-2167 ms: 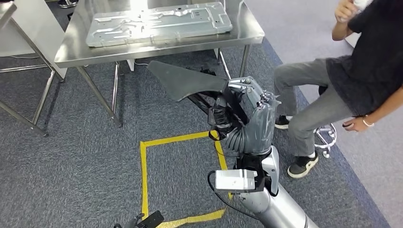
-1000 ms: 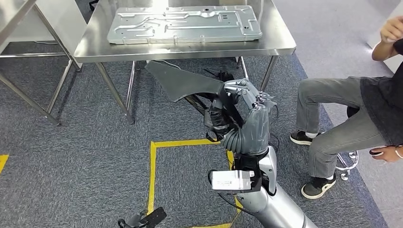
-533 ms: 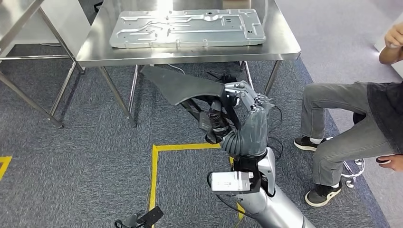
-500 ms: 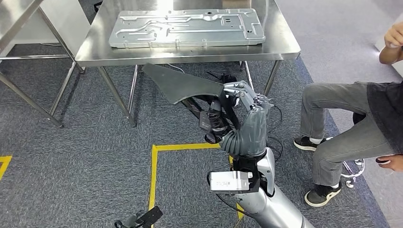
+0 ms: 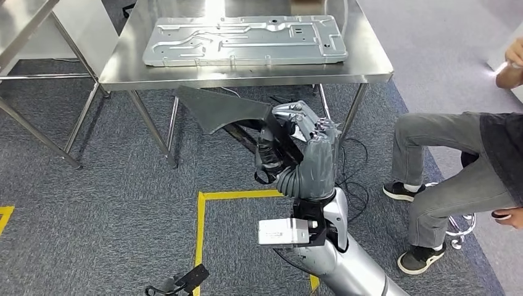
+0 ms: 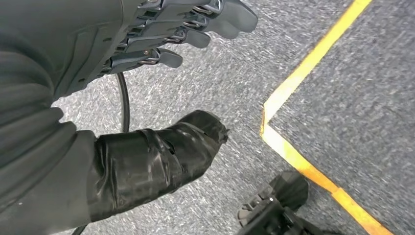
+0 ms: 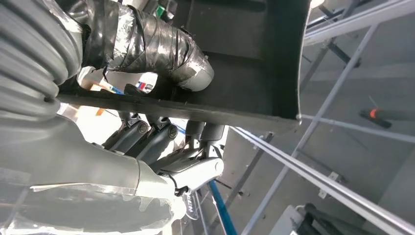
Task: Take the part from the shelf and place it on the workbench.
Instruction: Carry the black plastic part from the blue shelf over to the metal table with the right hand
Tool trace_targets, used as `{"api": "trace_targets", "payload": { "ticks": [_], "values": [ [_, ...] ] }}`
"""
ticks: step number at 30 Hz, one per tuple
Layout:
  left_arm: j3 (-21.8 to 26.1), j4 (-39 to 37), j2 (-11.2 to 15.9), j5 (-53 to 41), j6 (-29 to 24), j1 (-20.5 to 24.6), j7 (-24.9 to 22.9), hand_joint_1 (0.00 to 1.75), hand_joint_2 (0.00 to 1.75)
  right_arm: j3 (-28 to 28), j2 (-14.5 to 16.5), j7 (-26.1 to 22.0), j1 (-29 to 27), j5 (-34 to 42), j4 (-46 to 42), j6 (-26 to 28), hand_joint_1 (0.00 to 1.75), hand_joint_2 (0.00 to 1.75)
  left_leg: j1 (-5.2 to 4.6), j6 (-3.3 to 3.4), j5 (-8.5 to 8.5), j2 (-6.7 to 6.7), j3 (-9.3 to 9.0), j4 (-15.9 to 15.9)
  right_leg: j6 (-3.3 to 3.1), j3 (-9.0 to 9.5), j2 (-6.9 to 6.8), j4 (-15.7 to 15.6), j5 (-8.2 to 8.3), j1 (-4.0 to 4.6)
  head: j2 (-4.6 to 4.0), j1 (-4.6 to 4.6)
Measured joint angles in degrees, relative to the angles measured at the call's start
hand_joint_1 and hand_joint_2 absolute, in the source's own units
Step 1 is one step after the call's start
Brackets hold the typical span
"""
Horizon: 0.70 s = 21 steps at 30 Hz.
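My right hand (image 5: 296, 145) grips one dark, bent, hollow plastic part (image 5: 219, 109) with raised side walls by its narrow end, fingers over the top face and the taped thumb (image 7: 161, 49) pressed against the underside. The pinch at the end leaves the wide end free to lead, which I judge is meant for sliding it onto a surface.

Landmark: the stainless-steel workbench (image 5: 364, 61). The part sits in the air just in front of the workbench's near edge and below its top, not touching it. Placement not yet done; the part must rise above the edge first.

On the workbench lies one large pressed sheet-metal panel (image 5: 243, 40), flat, taking most of the top; bare steel shows along the near edge and the right end.

My left hand (image 6: 161, 34) hangs over the grey carpet, fingers loosely apart, holding nothing.

Counts: parts held, one; panels, one; workbenches, one. One seated person (image 5: 469, 154) to the right of the workbench, well apart from the part. Yellow floor tape (image 5: 200, 234) marks one square in front of the workbench.
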State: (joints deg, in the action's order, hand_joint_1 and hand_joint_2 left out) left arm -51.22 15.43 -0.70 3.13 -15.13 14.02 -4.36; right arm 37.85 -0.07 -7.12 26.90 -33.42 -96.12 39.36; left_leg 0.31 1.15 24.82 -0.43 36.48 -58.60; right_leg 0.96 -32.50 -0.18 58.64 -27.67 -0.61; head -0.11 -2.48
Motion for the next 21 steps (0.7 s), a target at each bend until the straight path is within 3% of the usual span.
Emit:
{"api": "trace_targets", "payload": {
  "ticks": [2, 5, 6, 7, 8, 10, 11, 13, 17, 18, 21],
  "values": [
    [0.0, 0.0, -0.1, 0.0, -0.1, 0.2, -0.1, 0.0, 1.75, 0.0, 0.1, 0.0, 0.2, 0.0, 0.1, 0.0, 1.75, 1.75, 0.3, 0.69, 0.0, 0.04, -0.71, 0.6, 0.43, -0.95, 0.02, 2.3, -1.44, 0.03, 0.0, 0.11],
    [0.0, 0.0, -0.3, 0.0, -0.2, 0.6, -0.1, 0.0, 1.75, 0.1, 0.1, 0.0, 0.4, -0.5, 0.4, 0.0, 1.75, 1.75, 0.28, 1.43, 0.36, 0.0, -1.3, 0.8, 0.61, -6.59, 0.07, 12.6, -5.45, -0.02, 0.0, 0.23],
    [0.0, 0.0, -0.3, 0.0, -0.2, 0.6, -0.2, 0.0, 1.75, 0.2, 0.1, 0.0, 0.4, -0.7, 0.6, 0.0, 1.75, 1.75, 0.23, 1.49, 0.57, -0.04, -1.44, 0.7, 0.63, -8.32, 0.07, 15.1, -5.7, -0.02, 0.0, 0.22],
    [0.0, 0.0, -0.4, 0.0, -0.2, 0.7, -0.3, 0.0, 1.75, 0.3, 0.1, 0.0, 0.4, -0.8, 0.8, 0.0, 1.75, 1.75, 0.21, 1.5, 0.82, -0.11, -1.62, 0.6, 0.63, -9.13, 0.07, 15.6, -4.82, -0.02, 0.0, 0.23],
    [0.0, 0.0, -0.4, 0.0, -0.1, 0.7, -0.4, 0.0, 1.75, 0.4, 0.1, 0.1, 0.5, -1.0, 1.0, 0.0, 1.75, 1.75, 0.2, 1.44, 1.11, -0.2, -1.86, 0.5, 0.57, -8.84, 0.07, 13.9, -2.9, -0.04, 0.0, 0.23],
    [0.0, 0.0, -0.5, 0.0, 0.0, 1.0, -0.5, 0.0, 1.75, 0.6, 0.1, 0.1, 0.7, -1.2, 1.2, 0.0, 1.75, 1.75, 0.16, 1.13, 1.84, -0.4, -2.33, 0.1, 0.32, -6.11, 0.08, 6.8, 1.51, -0.04, 0.0, 0.23],
    [0.0, 0.0, -0.5, 0.0, 0.0, 1.2, -0.5, 0.0, 1.75, 0.6, 0.2, 0.1, 0.9, -1.3, 1.3, 0.0, 1.75, 1.75, 0.06, 0.87, 2.18, -0.48, -2.39, -0.2, 0.17, -4.76, 0.1, 3.7, 2.6, 0.02, 0.0, 0.22],
    [0.0, 0.0, -0.6, 0.0, 0.1, 1.5, -0.6, 0.0, 1.75, 0.7, 0.2, 0.2, 1.1, -1.4, 1.5, 0.0, 1.75, 1.75, -0.07, 0.28, 2.49, -0.55, -2.29, -0.4, -0.11, -3.6, 0.22, 1.3, 2.62, 0.22, 0.0, 0.18],
    [0.1, 0.0, -0.7, 0.0, 0.2, 1.7, -0.7, 0.0, 1.75, 0.8, 0.4, 0.4, 1.3, -1.4, 1.8, 0.0, 1.75, 1.75, 0.08, -0.91, 3.63, -0.36, -1.58, -1.9, -1.13, -2.84, 0.24, 0.4, 2.56, -0.07, 0.0, 0.03],
    [0.1, 0.0, -0.7, 0.0, 0.2, 1.8, -0.7, 0.0, 1.75, 0.8, 0.5, 0.4, 1.4, -1.4, 1.8, 0.0, 1.75, 1.75, 0.17, -1.23, 4.71, -0.26, -0.4, -4.3, -1.41, -2.52, 0.16, 0.2, 2.48, -0.2, 0.0, -0.07],
    [0.4, 0.0, -0.7, -0.5, 0.7, 2.0, -1.0, 0.0, 1.75, 0.8, 0.7, 0.4, 1.5, -2.7, 2.1, 0.0, 1.75, 1.75, 0.43, -1.91, 7.57, -0.07, 5.47, -14.2, -1.89, -2.06, 0.11, 0.2, 1.96, -0.12, 0.0, -0.24]
  ]
}}
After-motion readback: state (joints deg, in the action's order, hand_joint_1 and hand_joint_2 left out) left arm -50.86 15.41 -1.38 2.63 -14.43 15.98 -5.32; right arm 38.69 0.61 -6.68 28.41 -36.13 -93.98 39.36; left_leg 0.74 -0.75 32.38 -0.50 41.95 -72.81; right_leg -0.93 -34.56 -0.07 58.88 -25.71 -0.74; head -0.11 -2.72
